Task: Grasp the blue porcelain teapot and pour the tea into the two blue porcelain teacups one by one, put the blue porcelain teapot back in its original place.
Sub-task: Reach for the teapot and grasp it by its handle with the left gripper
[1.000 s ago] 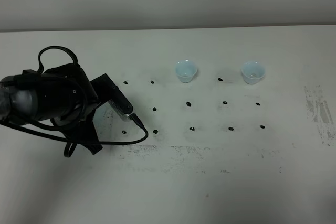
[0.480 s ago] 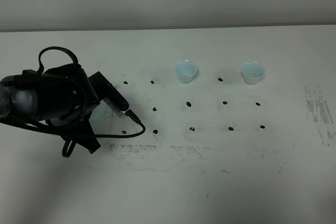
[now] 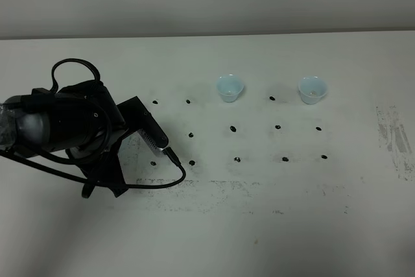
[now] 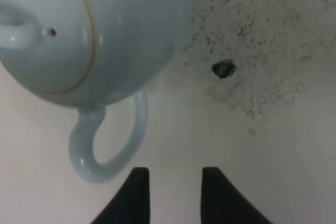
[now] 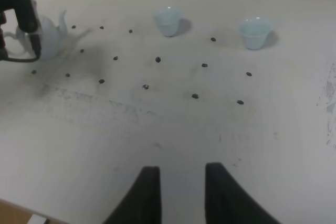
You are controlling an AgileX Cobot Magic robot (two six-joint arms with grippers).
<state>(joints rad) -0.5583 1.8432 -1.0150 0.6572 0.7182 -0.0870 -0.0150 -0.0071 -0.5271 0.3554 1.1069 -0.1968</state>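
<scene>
The blue porcelain teapot (image 4: 121, 30) stands on the white table (image 3: 259, 238), at the left side in the high view, where the left arm (image 3: 65, 124) hangs over it and hides it almost wholly. The left wrist view shows it from above: the lid is on, with a small hole beside the knob, and the loop handle (image 4: 107, 148) points toward the left gripper (image 4: 172, 174).

That gripper's two dark fingers (image 4: 137, 198) stand a little apart, with only bare table between them, so it grips nothing. The handle is outside the gap, just beside one fingertip. It seems to stop short of touching it, though the picture is too soft there to be sure. A black dot (image 4: 224, 68), one of a grid of such marks on the table, lies near the pot's belly.

From the right wrist view the teapot (image 5: 50, 40) shows partly behind the left arm's dark parts, its thin spout rising on the side toward the cups. The right gripper (image 5: 181, 169) hangs above bare table well away from the pot. Its fingers are also slightly parted and hold nothing.

The two blue porcelain teacups stand upright in a row toward the far edge, one (image 3: 229, 87) nearer the pot and the other (image 3: 312, 89) further right. They are apart from each other and well apart from the teapot and both grippers. A black cable (image 3: 162, 183) loops from the left arm to the camera on its wrist.
</scene>
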